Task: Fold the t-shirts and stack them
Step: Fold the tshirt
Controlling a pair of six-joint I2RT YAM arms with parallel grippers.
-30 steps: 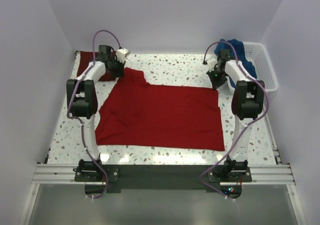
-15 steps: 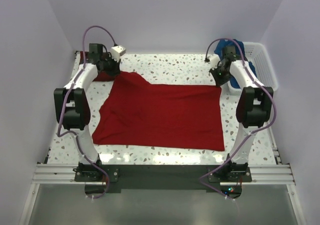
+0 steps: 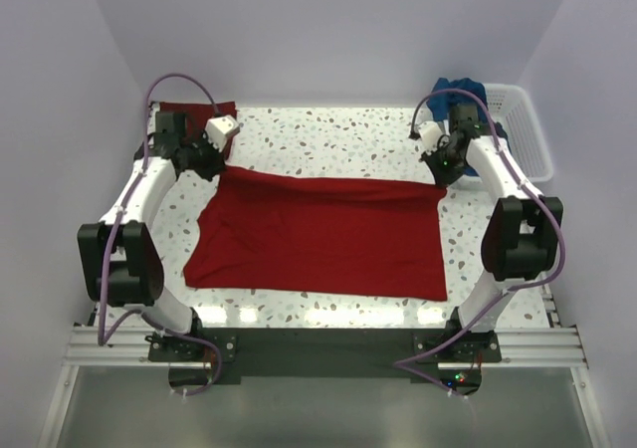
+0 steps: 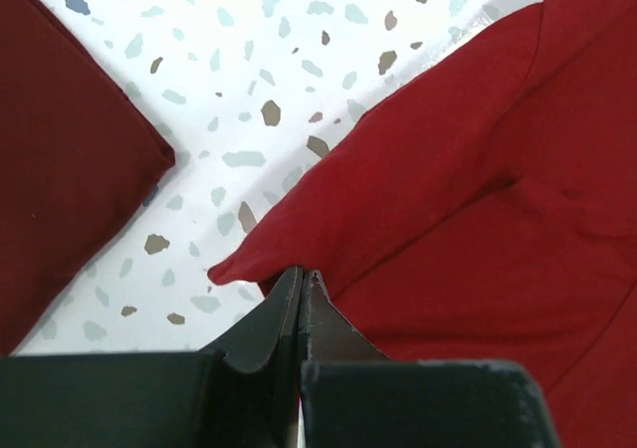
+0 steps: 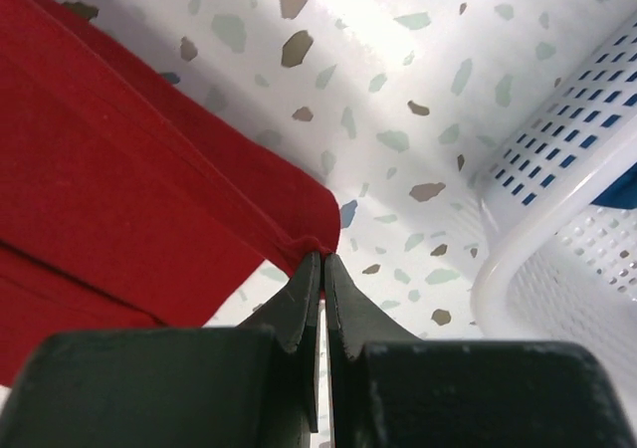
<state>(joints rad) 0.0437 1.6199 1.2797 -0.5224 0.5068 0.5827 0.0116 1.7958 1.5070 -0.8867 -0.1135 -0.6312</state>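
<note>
Spread wide over the middle of the white speckled terrazzo desk: the bright red soft cloth t-shirt, near hem parallel to the desk's near edge, far edge pulled into a nearly straight line between the two grippers. Shallow wrinkles toward the left side of the cloth, smoother toward the right. At the far left corner of that shirt, the black two-finger left gripper, fingers pressed together on a pinch of red fabric. Seen from the left wrist, the left gripper shut tight, with a small rounded fold of the bright red t-shirt poking out just past the tips. At the far right corner of the shirt, the black two-finger right gripper, likewise clamped on the red cloth. Seen from the right wrist, the right gripper with tips meeting on the rounded corner of the bright red t-shirt. In the far left corner of the desk, just behind the left gripper, the darker maroon cloth t-shirt, folded into a flat rectangle, with a strip of bare desk between it and the bright red one. At the far right corner of the desk, the white plastic lattice basket, with the blue cloth t-shirt bunched over its left rim, just behind the right gripper. Near the right fingertips, the basket's rounded corner, apart from the red cloth.
</note>
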